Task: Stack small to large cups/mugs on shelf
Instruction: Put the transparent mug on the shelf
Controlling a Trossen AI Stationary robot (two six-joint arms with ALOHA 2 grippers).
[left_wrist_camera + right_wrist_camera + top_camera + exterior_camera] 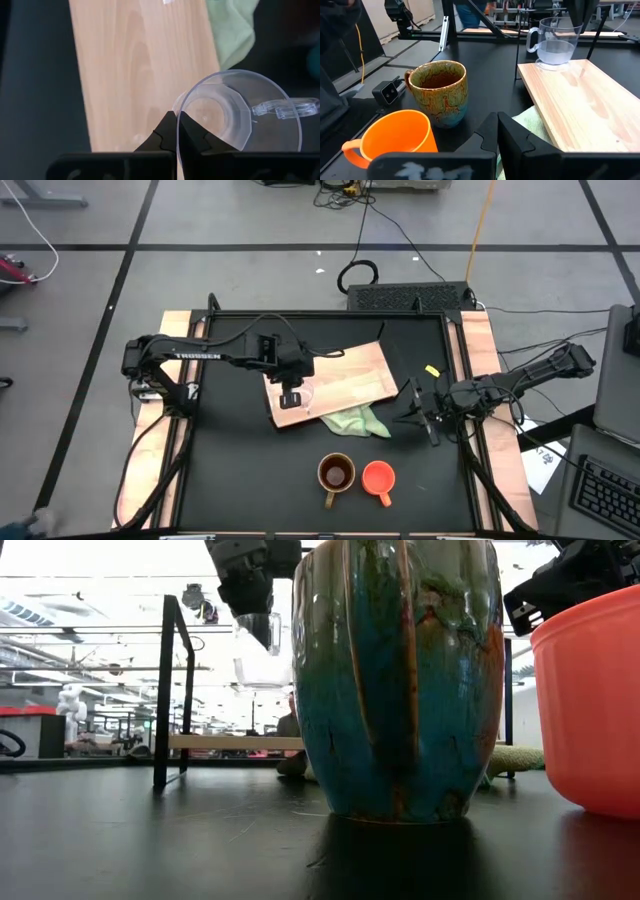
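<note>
Clear smooth glass cup [554,42] over a pale matt wood board [590,102]; glossy crackled glaze on the olive mug [440,92], smooth matt orange mug [395,137], soft green cloth [357,420] mid-frame, dark tabletop [150,840] with a slight sheen

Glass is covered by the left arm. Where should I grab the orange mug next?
Likely the rim, from above. The orange mug stands upright and open-topped beside the brown mug, its handle pointing toward the table's front edge. Pinch the wall on the side away from the brown mug. The right hand is nearer.
</note>
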